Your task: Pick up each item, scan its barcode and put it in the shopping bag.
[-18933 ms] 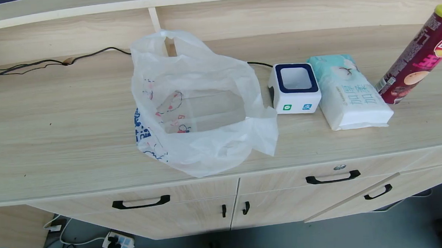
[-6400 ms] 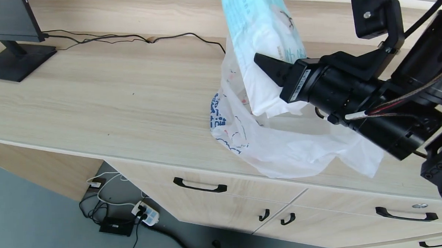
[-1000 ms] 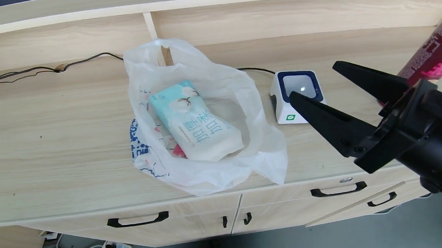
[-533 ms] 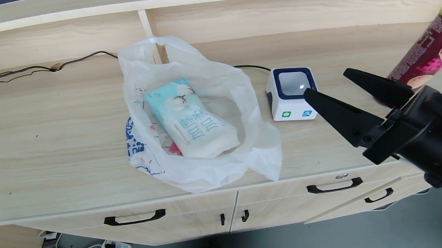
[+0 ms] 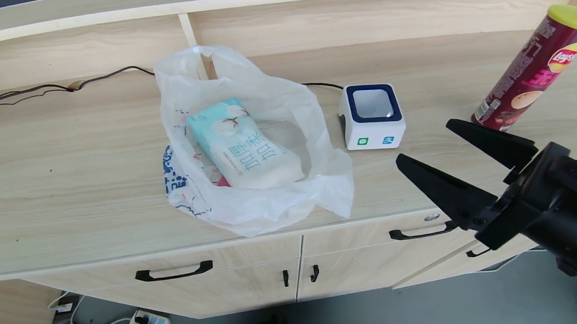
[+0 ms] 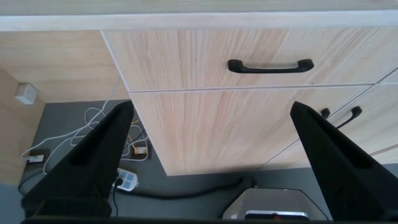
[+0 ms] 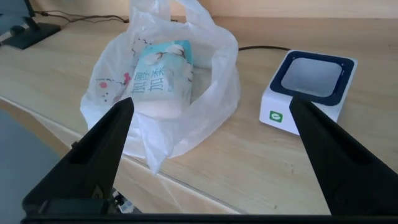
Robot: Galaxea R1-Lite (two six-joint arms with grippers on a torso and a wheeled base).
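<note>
The right gripper [image 5: 422, 139] is spread wide with nothing between its fingers, hanging over the front edge of the counter [image 5: 74, 156], with the scanner [image 5: 371, 114] just beyond it on the robot's left and the chip can [image 5: 528, 68] farther back on its right. The left gripper [image 6: 209, 109] is just as wide open and empty, held low in front of the cabinet, facing a drawer handle [image 6: 270, 65]. The tissue pack [image 5: 241, 149] already lies inside the shopping bag [image 5: 271, 201], so the can looks like the one item left to handle. To do that well, I would bring the open fingers level with the can's middle, one on each side, and close squarely across its round body so it cannot roll or tip. A pale patch low on its side may be the barcode, so the fingers should stay above it and leave it uncovered, ready to be turned down toward the scanner's window. The bag's mouth sags open beside the scanner, so a short carry across should do
</note>
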